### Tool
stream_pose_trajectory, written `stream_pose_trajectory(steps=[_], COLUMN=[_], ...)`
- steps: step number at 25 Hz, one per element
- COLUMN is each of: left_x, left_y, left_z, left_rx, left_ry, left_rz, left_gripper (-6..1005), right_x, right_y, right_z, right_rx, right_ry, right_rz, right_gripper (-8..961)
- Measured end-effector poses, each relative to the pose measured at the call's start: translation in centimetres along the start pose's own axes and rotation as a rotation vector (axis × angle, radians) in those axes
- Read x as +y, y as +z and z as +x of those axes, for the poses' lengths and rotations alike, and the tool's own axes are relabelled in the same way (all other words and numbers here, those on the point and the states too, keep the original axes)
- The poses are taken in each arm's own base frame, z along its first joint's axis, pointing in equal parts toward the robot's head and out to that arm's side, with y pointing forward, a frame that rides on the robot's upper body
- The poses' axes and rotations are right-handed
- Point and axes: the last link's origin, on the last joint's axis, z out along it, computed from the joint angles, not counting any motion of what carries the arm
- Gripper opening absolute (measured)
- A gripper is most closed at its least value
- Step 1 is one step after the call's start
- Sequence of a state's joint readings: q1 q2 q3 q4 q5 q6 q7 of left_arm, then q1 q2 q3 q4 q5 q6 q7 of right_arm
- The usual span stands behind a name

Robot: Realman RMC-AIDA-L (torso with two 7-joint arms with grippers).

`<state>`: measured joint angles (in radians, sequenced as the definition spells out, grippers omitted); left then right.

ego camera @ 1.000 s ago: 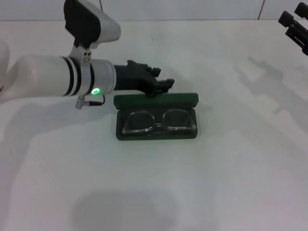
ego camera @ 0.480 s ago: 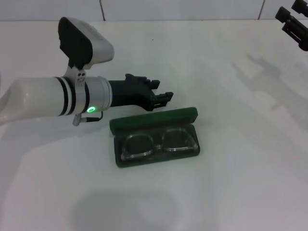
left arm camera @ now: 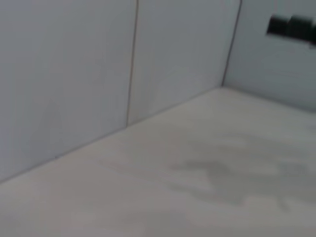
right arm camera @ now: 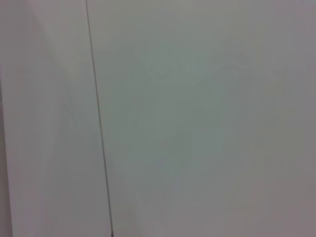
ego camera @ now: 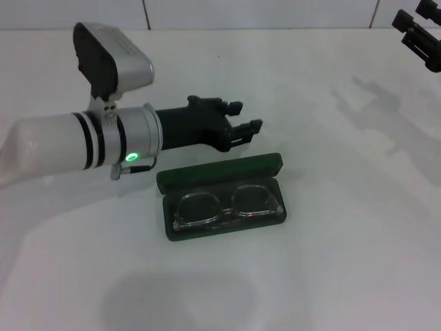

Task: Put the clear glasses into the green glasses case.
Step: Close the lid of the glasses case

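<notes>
Clear glasses (ego camera: 227, 205) lie in the open green glasses case (ego camera: 222, 196); my left claw (ego camera: 247, 124), open and empty just behind its lid, could knock it askew, I judge.

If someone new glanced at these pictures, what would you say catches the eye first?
Probably the green glasses case, lying open mid-table with the clear glasses resting inside its tray. Just behind it hovers the left gripper, jaws apart and empty, on its big white arm. The right gripper sits parked at the far right corner.
</notes>
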<state>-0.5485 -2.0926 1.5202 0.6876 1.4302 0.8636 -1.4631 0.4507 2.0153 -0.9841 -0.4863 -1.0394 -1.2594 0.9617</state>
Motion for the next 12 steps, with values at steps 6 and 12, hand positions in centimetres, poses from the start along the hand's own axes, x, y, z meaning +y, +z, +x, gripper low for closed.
stream_pose_trajectory(steps=[6, 12], left_x=[0.7, 1.3], left_y=[-0.6, -0.8], left_z=[0.0, -0.8], left_rx=[-0.016, -0.08], left_ry=[-0.035, -0.068], left_rz=[-0.054, -0.102], left_gripper=[516, 517], right_x=[0.2, 0.1], right_y=[0.0, 0.0], right_z=[0.0, 0.0], right_rx=[0.004, 0.006], right_ry=[-0.008, -0.011], right_rz=[-0.017, -0.016], right_gripper=[539, 542])
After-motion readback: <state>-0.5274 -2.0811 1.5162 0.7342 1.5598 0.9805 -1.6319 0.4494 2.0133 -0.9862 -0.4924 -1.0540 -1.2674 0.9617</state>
